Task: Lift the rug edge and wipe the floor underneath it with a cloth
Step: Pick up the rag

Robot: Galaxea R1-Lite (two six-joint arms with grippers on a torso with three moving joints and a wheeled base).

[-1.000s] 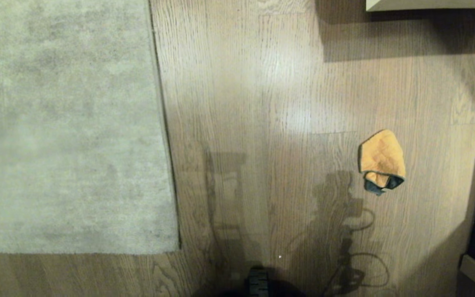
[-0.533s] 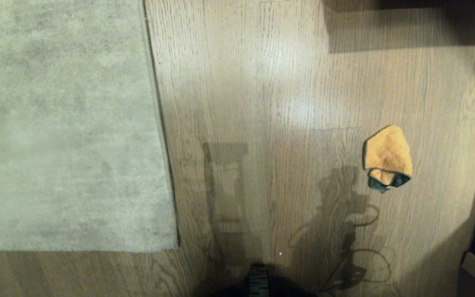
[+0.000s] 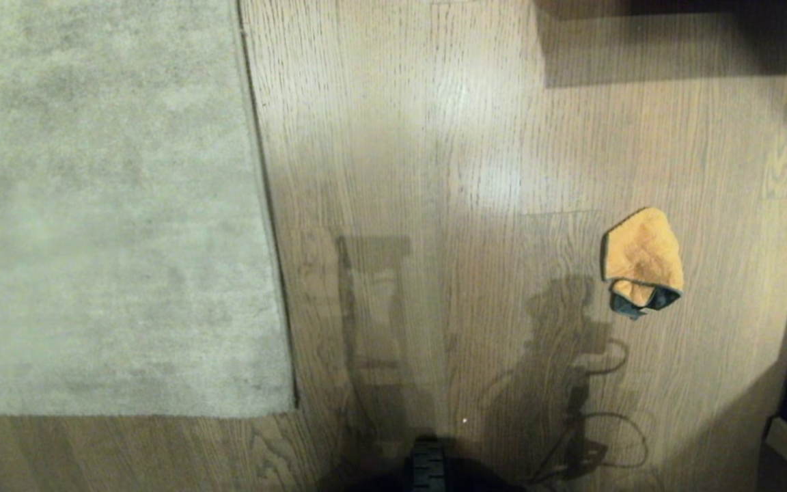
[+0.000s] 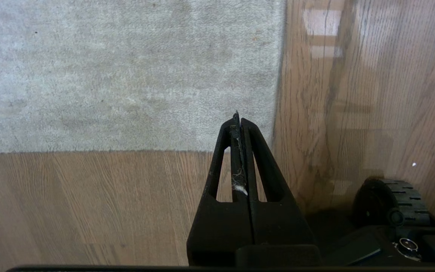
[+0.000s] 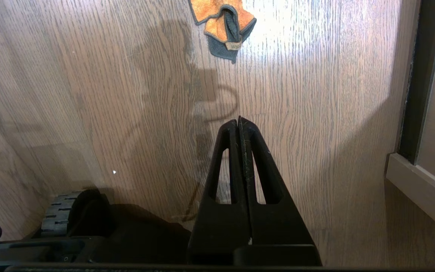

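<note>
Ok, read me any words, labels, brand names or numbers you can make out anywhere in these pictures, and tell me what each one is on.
No text can be read anywhere.
Small tan tag on the cloth: it may carry print, but it is too small to read.
The rug, floor, left gripper and right gripper: no markings visible.

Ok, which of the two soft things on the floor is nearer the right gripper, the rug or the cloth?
The orange cloth with dark trim: it lies on the bare wood floor ahead of the shut right gripper. The grey rug lies far off on the robot's left.
</note>
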